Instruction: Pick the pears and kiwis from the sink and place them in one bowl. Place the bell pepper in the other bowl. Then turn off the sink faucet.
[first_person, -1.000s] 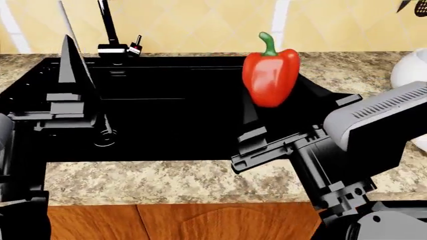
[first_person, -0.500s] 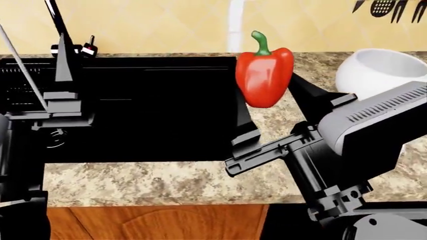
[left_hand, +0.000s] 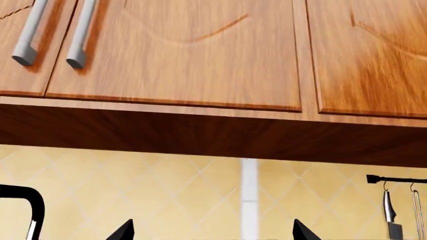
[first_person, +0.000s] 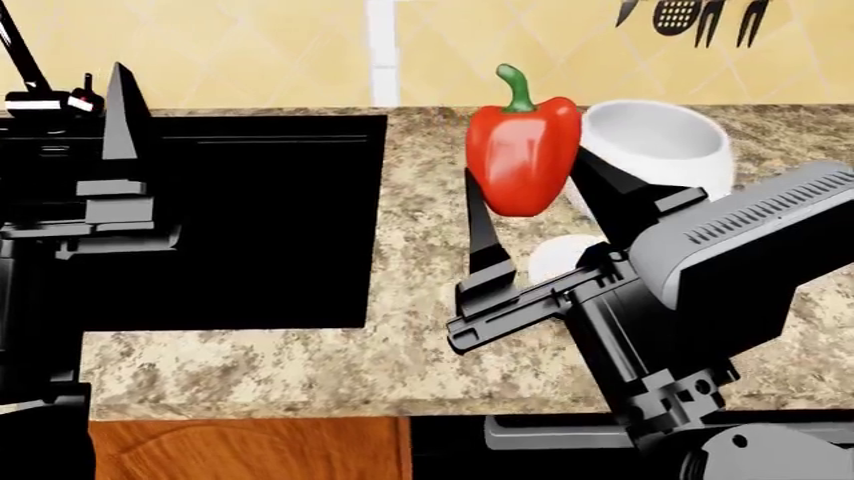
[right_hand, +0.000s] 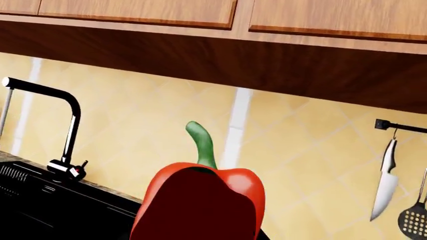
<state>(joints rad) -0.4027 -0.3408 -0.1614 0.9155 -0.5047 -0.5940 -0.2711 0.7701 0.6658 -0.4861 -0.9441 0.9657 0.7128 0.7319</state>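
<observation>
At the far left of the head view the sink faucet (first_person: 40, 85) stands at the far rim of the sink (first_person: 254, 220), whose black basin fills the left part of the granite desk (first_person: 400, 350); what lies inside the basin cannot be made out, as it renders plain black. The left tool (first_person: 120, 130) rises over the sink's left side, one pointed finger upright; in the left wrist view two dark fingertips (left_hand: 123, 231) show well apart with nothing between them, aimed at the tiled wall and the wooden cabinets (left_hand: 200, 50) above. Right of the sink, over bare desk, the right tool (first_person: 527, 195) is clamped on the bell pepper (first_person: 523, 150), which is held upright off the desk with its green stem up; the right wrist view shows the pepper close up in front of the wall. Low behind the pepper a smaller white bowl (first_person: 561, 258) peeks out, its inside hidden. Just right of the pepper, farther back, a large white bowl (first_person: 661, 140) sits on the desk; the part of its hollow that shows is plain white
</observation>
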